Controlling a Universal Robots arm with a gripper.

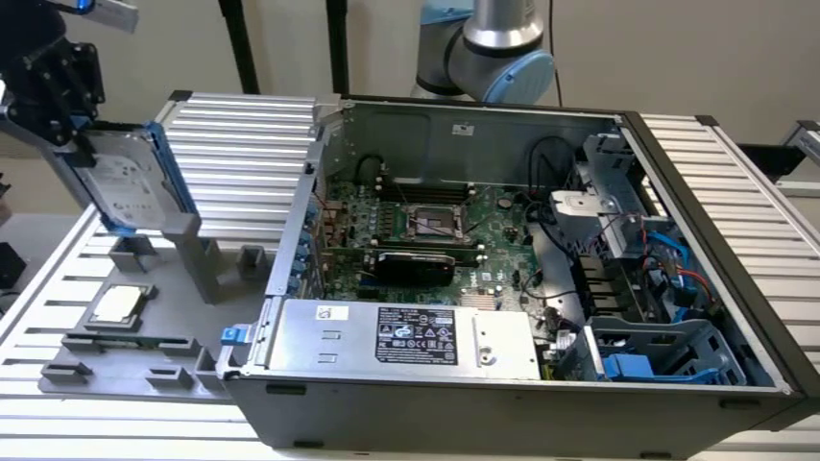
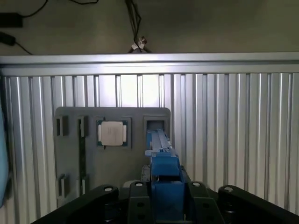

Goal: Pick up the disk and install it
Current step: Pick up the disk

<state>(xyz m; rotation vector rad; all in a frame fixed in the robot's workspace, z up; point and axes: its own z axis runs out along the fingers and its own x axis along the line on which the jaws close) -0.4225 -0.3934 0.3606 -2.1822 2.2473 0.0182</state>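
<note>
Gripping the disk [image 1: 129, 187] by its upper edge, the gripper [image 1: 75, 134] has its fingers [image 2: 138, 205] closed on the blue carrier. The drive hangs upright at the exterior view's far left, just over the grey fixture [image 1: 167, 327] on the bench [image 1: 244, 125], a pose that likely keeps its flat faces free for sliding into a bay. The chip [image 2: 112, 133] sits in its pocket beside it, and the open case [image 1: 513, 250] lies well apart to the right, its blue cage [image 1: 666, 351] at the near right corner.
</note>
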